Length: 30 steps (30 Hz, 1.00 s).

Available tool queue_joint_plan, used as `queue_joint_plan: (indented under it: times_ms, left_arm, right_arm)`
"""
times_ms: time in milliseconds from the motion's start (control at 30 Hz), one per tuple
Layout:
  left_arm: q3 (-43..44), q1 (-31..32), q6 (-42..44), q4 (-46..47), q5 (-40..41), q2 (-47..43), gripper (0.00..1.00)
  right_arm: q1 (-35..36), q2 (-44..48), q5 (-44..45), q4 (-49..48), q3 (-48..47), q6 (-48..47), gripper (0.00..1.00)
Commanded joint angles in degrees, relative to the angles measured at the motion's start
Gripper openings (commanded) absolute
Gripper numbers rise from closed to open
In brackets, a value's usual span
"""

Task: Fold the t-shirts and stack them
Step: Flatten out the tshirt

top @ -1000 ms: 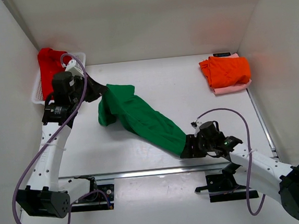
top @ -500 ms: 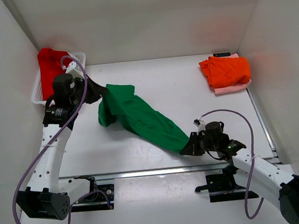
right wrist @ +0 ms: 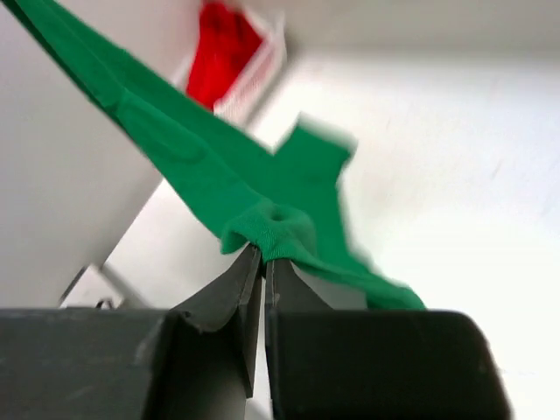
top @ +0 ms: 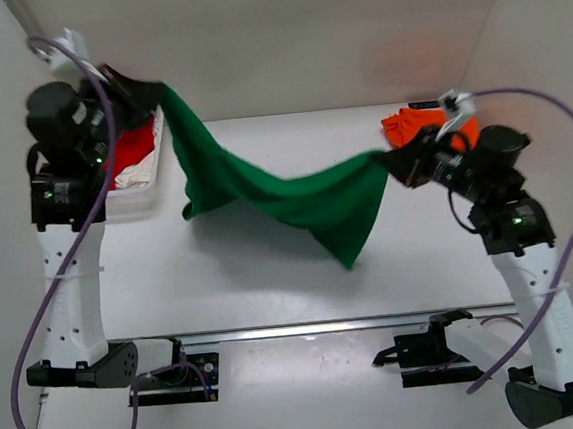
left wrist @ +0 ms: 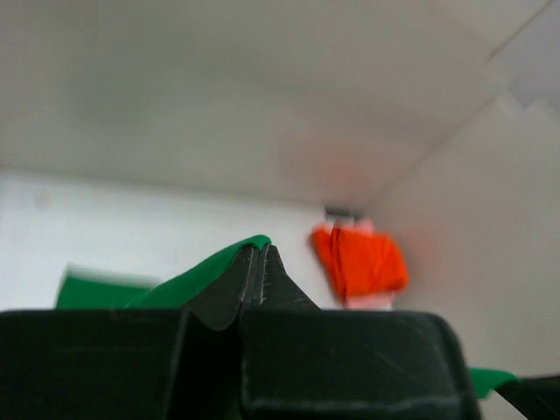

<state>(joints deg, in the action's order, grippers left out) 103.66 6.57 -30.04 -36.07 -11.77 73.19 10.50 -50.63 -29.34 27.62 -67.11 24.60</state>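
The green t-shirt hangs stretched in the air between both raised arms, its lower corner drooping toward the table. My left gripper is shut on its left end, high at the back left; the cloth edge shows beside the closed fingers. My right gripper is shut on a bunched fold at the right end. An orange t-shirt lies folded at the back right, partly behind the right arm, also visible as the orange shirt. A red t-shirt and a white one sit in the basket.
The white lattice basket stands at the back left by the wall, under the left arm. White walls enclose the table on left, back and right. A metal rail runs along the near edge by the arm bases.
Both arms have lifted high and apart, raising the green shirt off the table and stretching it between them. The right gripper closed on its end a second ago.
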Motion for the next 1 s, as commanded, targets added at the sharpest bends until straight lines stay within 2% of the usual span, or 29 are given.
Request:
queue_joint_plan:
  times_ms: [0,33,100,133,167,233,333,467,500,600,633,700,733,767,833,900,967]
  left_arm:
    - [14.62,0.2,0.43,-0.48,8.23,-0.77,0.0]
    - [18.3,0.55,-0.19,-1.1,9.56,-0.94,0.0]
    - [22.8,1.51,-0.02,-1.01,11.68,-1.38,0.0]
    - [22.99,2.39,0.16,-1.01,13.6,-2.25,0.0]
    - [22.99,3.44,0.51,-0.93,14.75,-3.91,0.0]
    - [22.91,6.5,2.17,-1.62,19.13,-6.11,0.0]
    - [24.39,11.77,4.63,-1.81,27.99,-7.35,0.0]
    - [26.15,23.29,9.29,-2.06,39.35,-6.22,0.0]
    - [26.24,24.1,10.61,-2.42,41.63,-5.26,0.0]
    - [25.38,19.82,10.19,-4.61,38.42,-2.27,0.0]
    - [24.15,15.54,8.79,-6.1,33.09,-1.04,0.0]
    - [20.12,0.9,4.85,-6.12,15.3,0.63,0.0]
    - [15.74,-3.8,2.64,-3.68,12.15,1.51,0.0]
    - [13.35,-3.76,2.01,-2.17,9.51,1.95,0.0]
    - [8.51,-2.97,3.75,0.56,10.27,5.98,0.0]
    - [10.06,-4.53,4.47,1.53,8.97,11.32,0.0]
    - [15.68,-5.42,5.69,-0.47,8.0,18.02,0.0]
  right_arm:
    - [-2.93,-1.93,1.5,4.46,-14.58,-7.45,0.0]
    - [-5.9,-3.06,0.87,4.64,-18.89,-7.29,0.0]
    - [-10.39,-4.91,-6.48,5.34,-25.22,-6.85,0.0]
    - [-15.72,-5.26,-8.43,5.34,-29.0,-6.15,0.0]
    - [-17.08,-5.7,-10.63,5.95,-33.13,-6.75,0.0]
    - [-13.51,-7.37,-6.01,7.88,-38.59,-7.81,0.0]
    - [-14.89,-9.39,-6.43,8.95,-44.14,-7.9,0.0]
    - [-15.42,-12.81,-7.13,9.03,-42.24,-8.43,0.0]
    - [-15.6,-13.87,-7.48,8.43,-41.27,-8.6,0.0]
    - [-12.27,-17.47,-2.32,8.59,-37.48,-11.41,0.0]
    - [-10.69,-19.22,0.66,8.51,-36.52,-12.98,0.0]
    - [-9.27,-22.03,2.18,8.51,-35.9,-14.92,0.0]
    - [-9.1,-24.06,2.36,8.68,-35.46,-15.19,0.0]
    - [-9.01,-25.21,2.45,7.64,-35.46,-15.8,0.0]
    - [-9.44,-29.41,2.89,7.01,-36.59,-16.16,0.0]
    - [-9.88,-33.64,2.62,7.01,-41.14,-16.87,0.0]
    - [-10.32,-38.65,2.62,8.15,-46.58,-18.26,0.0]
